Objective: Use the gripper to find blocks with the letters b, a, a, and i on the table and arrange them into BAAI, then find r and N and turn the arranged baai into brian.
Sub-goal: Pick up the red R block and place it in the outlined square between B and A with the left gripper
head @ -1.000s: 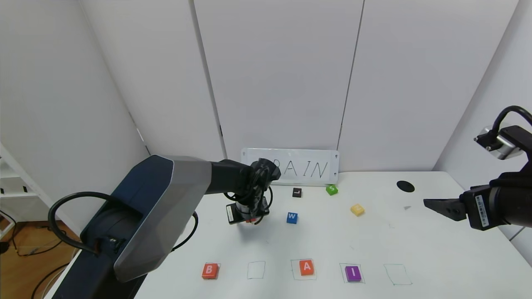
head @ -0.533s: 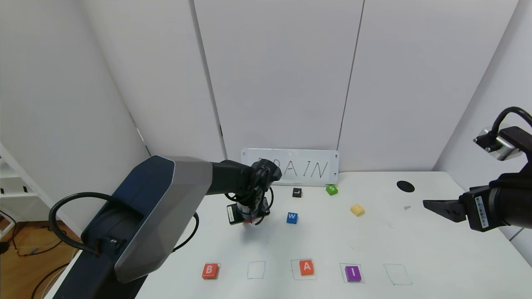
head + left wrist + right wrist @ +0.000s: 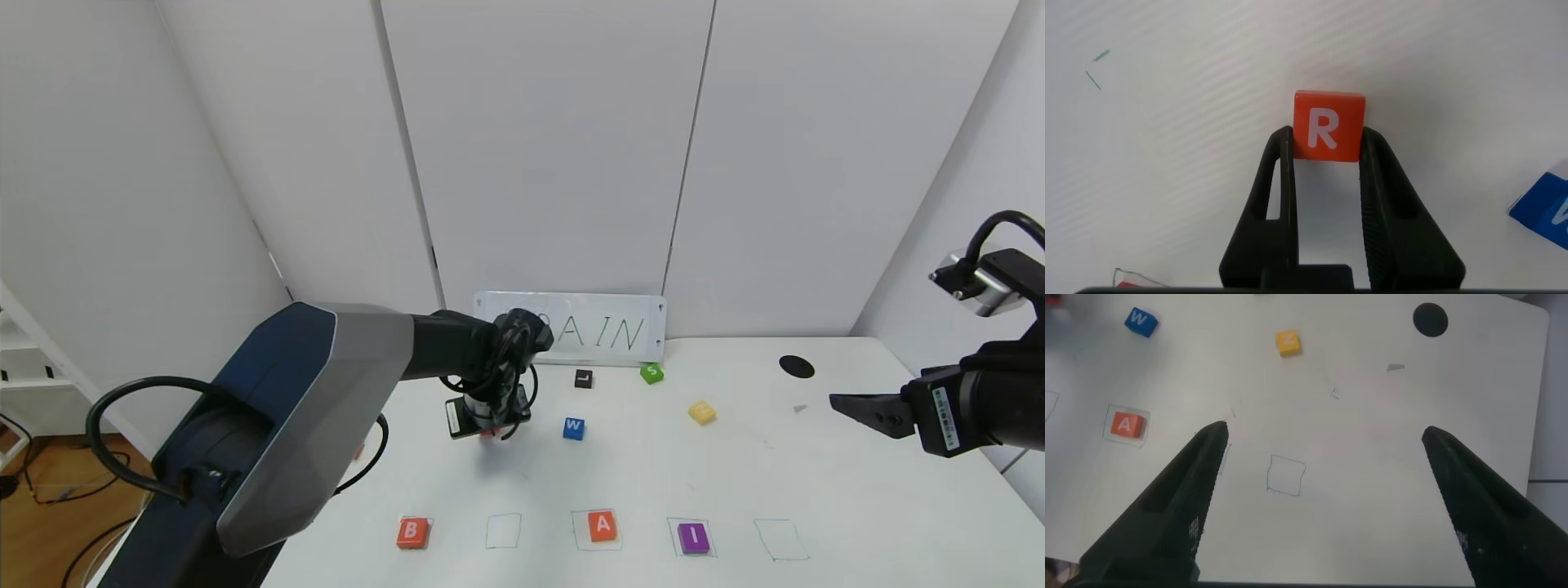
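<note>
Though hidden overhead, left tool (image 3: 1324,155) grips r (image 3: 1328,126).

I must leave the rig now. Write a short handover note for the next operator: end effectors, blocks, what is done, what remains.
Left end effector: shut on the R block, at mid table, left of the blue W block.
Right end effector: open, idle above the table's right side.
Front row: B, empty outline, A, I, empty outline.
Yellow N block lies loose at mid table.
Done: B, A and I in place.
Left: R into the outline after B, then N into the last outline.
</note>
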